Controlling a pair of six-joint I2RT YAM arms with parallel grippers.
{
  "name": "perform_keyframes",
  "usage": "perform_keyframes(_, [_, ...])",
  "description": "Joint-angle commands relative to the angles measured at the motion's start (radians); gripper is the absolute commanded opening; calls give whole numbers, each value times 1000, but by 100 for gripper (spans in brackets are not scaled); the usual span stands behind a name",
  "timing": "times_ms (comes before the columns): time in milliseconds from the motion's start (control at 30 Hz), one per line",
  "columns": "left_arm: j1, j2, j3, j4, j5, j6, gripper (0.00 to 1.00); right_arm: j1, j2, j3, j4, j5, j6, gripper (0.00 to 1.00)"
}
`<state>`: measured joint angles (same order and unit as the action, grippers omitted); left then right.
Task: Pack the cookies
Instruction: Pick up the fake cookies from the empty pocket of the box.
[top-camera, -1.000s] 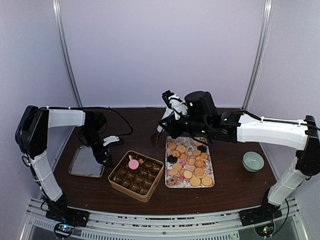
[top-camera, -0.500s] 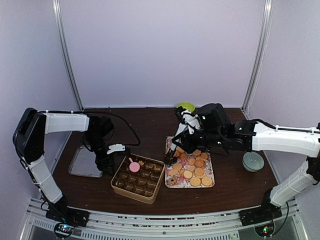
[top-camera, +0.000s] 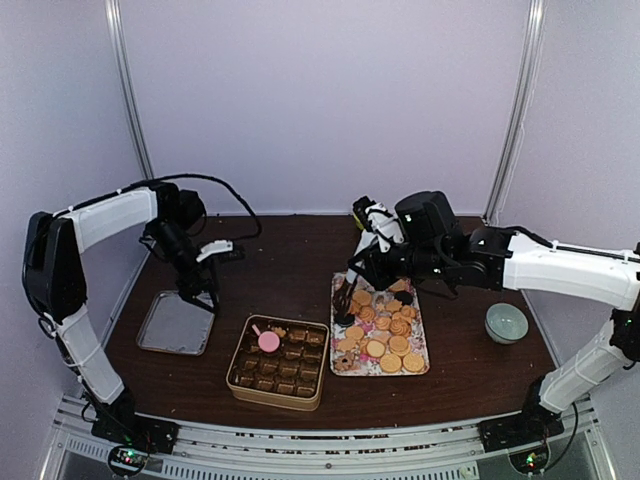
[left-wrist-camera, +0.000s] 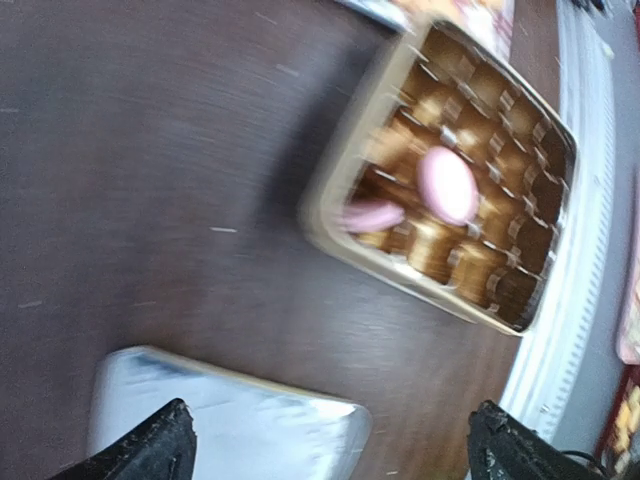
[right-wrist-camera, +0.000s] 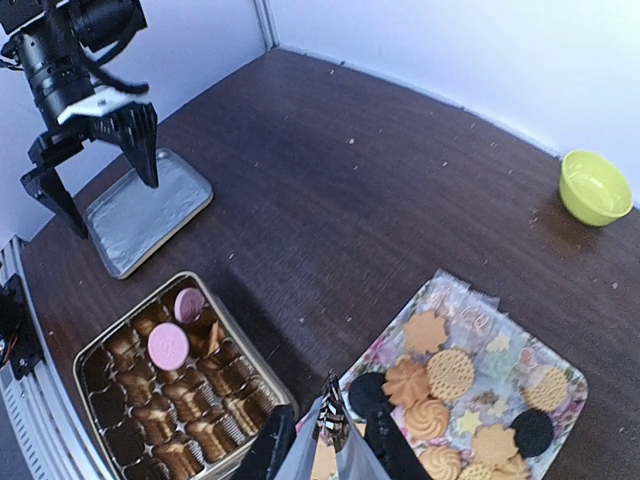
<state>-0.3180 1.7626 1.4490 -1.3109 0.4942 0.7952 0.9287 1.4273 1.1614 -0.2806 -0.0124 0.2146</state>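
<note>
While the tin's (top-camera: 275, 401) moulded compartments (right-wrist-camera: 192, 420) hold two pink cookies (top-camera: 268, 341) and a tan one, we find the other cookies (top-camera: 386, 336) on the floral tray (right-wrist-camera: 468, 300) right of it. Left gripper (right-wrist-camera: 110, 203) gapes wide left of the tin. The right gripper (right-wrist-camera: 330, 455) stands narrow, and it holds something.

Dark wood counter (top-camera: 290, 270) — on it a silver tray (top-camera: 175, 323), a gold tin (top-camera: 275, 392), a floral tray (right-wrist-camera: 462, 292), a pale bowl (top-camera: 506, 322) and a lime bowl (right-wrist-camera: 596, 187).

No legible text or labels anywhere.

Right arm (top-camera: 560, 268) overhangs the cookies (top-camera: 385, 340); the tin (top-camera: 275, 393) lies open from above.
</note>
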Motion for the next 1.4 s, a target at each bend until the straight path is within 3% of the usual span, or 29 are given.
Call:
perform_keyframes(0, [115,33,156,-97,35,49,98,-13,-8,75,40,158,-101,18])
perform_keyframes(167, [194,67,198,-48,46,63,98,-48,38,206,-2,211,-64,18])
perform_keyframes(367, [241,127,296,-52,11,94,98,-68,182,492,-225,196,-77,17])
perform_keyframes(533, [260,128,283,-23,25,45,98,-68,209,568,-291,184,-92,16])
perform_keyframes(767, [260,135,301,-17,49,26,98,-63,201,544,-261,116,-119,14])
perform_keyframes(1033, [258,138,322,-51,26,15,98,14,138,376,-121,100,-163,12])
perform_keyframes(1367, [270,225,383,-301,-106,-125,98,123,151,249,25,80,-154,13])
